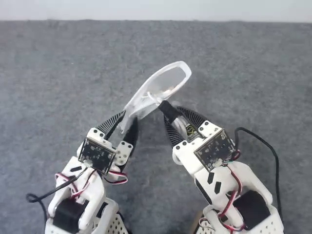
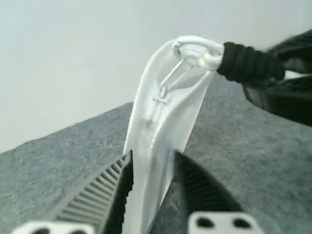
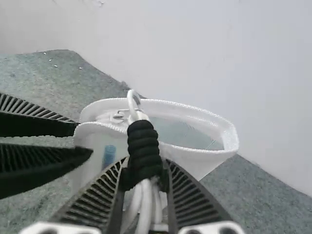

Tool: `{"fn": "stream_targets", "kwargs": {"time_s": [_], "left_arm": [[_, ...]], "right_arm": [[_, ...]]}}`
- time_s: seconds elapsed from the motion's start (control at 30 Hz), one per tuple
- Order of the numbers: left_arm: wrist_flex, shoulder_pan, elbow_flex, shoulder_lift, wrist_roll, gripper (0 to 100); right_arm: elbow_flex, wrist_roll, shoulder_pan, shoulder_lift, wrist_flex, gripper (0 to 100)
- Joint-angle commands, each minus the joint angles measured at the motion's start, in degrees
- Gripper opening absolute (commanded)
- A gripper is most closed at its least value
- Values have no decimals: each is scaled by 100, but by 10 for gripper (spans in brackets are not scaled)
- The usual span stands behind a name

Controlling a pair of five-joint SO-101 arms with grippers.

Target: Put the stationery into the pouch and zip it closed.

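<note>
A translucent white pouch [image 1: 161, 90] hangs in the air over the grey mat, held by my right arm. My left gripper [image 1: 127, 122] is opening around one end of the pouch [image 2: 161, 126], its ribbed fingers [image 2: 105, 190] on either side. My right gripper [image 1: 165, 109] is shut on the black-wrapped zipper pull [image 3: 143, 151], which has a white cord running through it. The pull [image 2: 248, 62] connects to the pouch's top corner by a white loop. The pouch's mouth [image 3: 195, 136] gapes open on the far side. Something bluish [image 3: 109, 156] shows faintly through the pouch wall.
The grey mat [image 1: 58, 73] stretches out on all sides of the arms, and a white wall [image 3: 219, 48] rises behind it. Black cables [image 1: 263, 146] trail beside the right arm's base and at the left arm's base [image 1: 36, 197].
</note>
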Motion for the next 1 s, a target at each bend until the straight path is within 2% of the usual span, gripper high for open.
{"fn": "stream_targets", "kwargs": {"time_s": [0.0, 0.23, 0.47, 0.8, 0.97], "left_arm": [[299, 26, -127, -141, 9, 276], [325, 18, -163, -158, 9, 275], [1160, 9, -910, -158, 0, 275], [1398, 18, -1165, -158, -26, 239], [1046, 18, -840, -149, -35, 239]], "right_arm": [[-422, 149, 75, -145, 4, 6], [-422, 220, -136, -145, 119, 6], [-422, 220, -171, -145, 92, 6], [-422, 220, -163, -136, 75, 6], [-422, 211, -189, -145, 84, 6]]}}
